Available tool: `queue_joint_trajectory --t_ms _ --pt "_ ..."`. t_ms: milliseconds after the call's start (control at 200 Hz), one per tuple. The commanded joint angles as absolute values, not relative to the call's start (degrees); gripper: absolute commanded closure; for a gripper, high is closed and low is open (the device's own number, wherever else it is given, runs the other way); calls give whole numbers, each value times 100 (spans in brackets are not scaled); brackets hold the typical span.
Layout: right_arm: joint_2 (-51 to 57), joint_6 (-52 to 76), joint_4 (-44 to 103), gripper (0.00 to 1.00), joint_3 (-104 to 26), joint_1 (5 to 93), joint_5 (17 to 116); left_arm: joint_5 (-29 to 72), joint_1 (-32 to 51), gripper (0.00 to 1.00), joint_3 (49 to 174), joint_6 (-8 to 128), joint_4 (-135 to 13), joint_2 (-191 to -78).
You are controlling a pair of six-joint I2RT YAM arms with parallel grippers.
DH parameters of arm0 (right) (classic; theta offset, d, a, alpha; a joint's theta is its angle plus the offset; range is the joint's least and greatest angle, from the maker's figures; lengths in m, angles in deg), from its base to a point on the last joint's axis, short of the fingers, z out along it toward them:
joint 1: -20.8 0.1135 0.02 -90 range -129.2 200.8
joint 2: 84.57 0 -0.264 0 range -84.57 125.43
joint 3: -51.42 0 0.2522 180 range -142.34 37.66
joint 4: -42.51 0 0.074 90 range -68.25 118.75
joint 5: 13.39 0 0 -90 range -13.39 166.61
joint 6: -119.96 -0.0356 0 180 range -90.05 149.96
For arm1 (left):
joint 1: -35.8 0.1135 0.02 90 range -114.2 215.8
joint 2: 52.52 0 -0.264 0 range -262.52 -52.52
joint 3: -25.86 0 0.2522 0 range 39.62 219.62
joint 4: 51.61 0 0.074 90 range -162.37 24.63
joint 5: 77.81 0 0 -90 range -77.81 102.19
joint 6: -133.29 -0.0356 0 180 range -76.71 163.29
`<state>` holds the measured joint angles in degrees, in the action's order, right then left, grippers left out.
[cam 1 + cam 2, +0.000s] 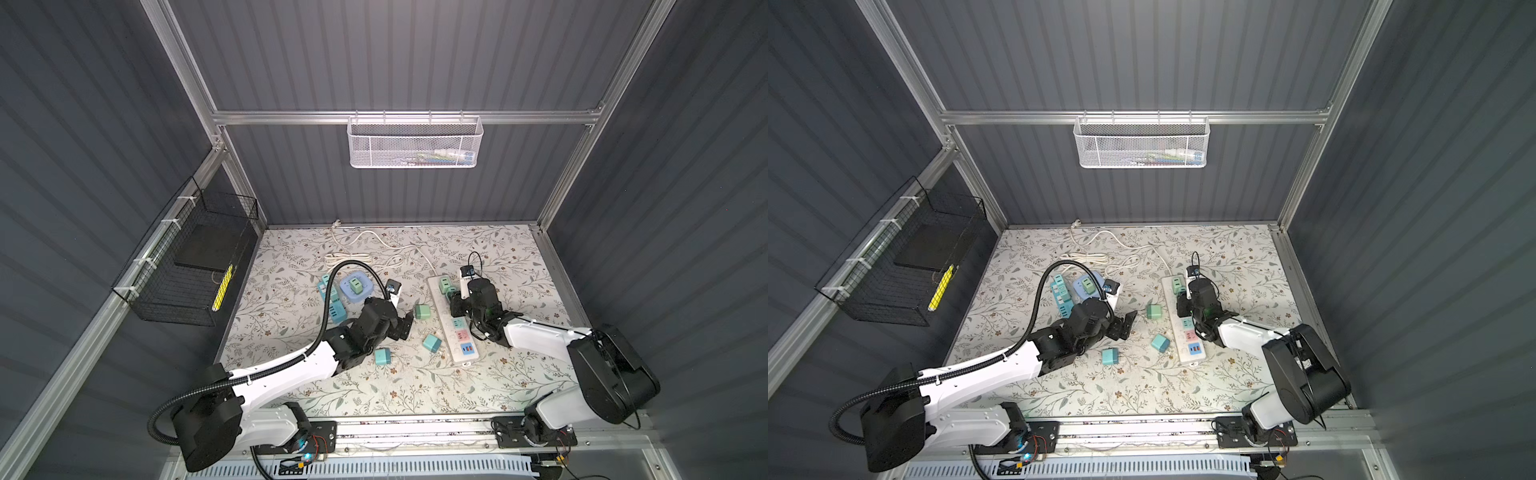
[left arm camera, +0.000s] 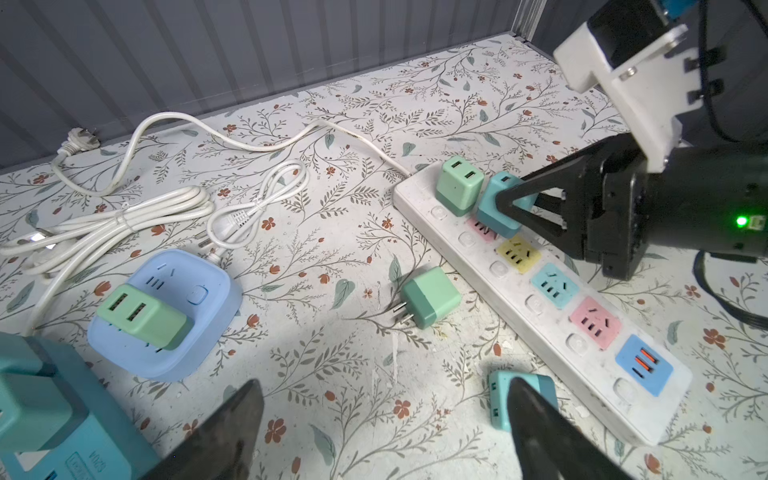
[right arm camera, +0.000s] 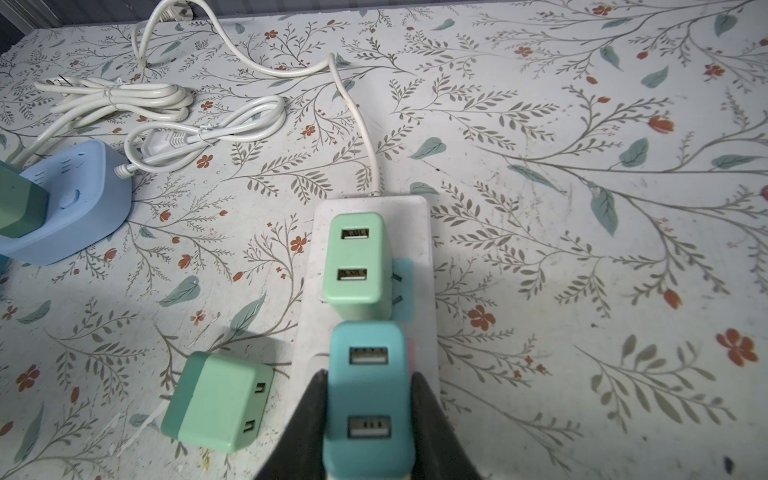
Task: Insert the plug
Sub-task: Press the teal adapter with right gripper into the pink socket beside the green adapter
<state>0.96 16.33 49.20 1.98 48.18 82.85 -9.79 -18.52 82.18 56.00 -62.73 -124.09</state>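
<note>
My right gripper [image 3: 368, 378] is shut on a teal plug [image 3: 368, 399], one finger on each side. The plug [image 2: 496, 208] leans over a pink socket of the white power strip [image 2: 536, 305], right beside a green plug [image 3: 357, 262] that stands in the strip's end socket. Its prongs are hidden. My left gripper [image 2: 384, 399] hangs open over the bare floral mat, nothing between its fingers. In both top views it sits left of the strip [image 1: 451, 345], and the right gripper [image 1: 453, 301] is over the strip's far half.
Loose plugs lie on the mat: a green one [image 2: 430, 297] and a teal one [image 2: 498, 395] by a left finger. A blue cube socket [image 2: 166, 357] carries a green plug [image 2: 141, 316]. White cables [image 2: 124, 220] lie behind it, a teal power strip [image 1: 332, 301] at the left.
</note>
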Motion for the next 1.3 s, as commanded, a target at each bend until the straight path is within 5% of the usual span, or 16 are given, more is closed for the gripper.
queue_joint_trajectory --t_ms 0,1296 --pt "235 1759 5106 77 128 4894 8417 -1060 -1865 8 8157 5567 -6266 -12370" --pt "367 1863 5699 78 398 5230 9320 -925 -1763 6 8230 5357 -6229 -12539"
